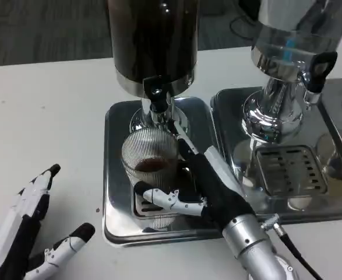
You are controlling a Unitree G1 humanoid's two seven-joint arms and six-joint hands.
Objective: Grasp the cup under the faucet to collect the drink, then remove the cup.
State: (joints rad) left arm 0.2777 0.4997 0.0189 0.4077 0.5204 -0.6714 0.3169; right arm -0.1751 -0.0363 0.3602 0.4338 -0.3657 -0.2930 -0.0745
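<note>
The white surface (54,105) carries two drink dispensers side by side. The dark dispenser (153,41) stands at the back of a shiny steel tray (117,169), its faucet (157,102) right over the ribbed clear cup (149,166). Looks like a bit of dark drink sits in the cup, though it's blurry. The right hand (208,189) is closing its fingers (165,198) around the cup. The left hand (28,233) hovers near the surface's front left corner, fingers spread apart, holding nothing.
</note>
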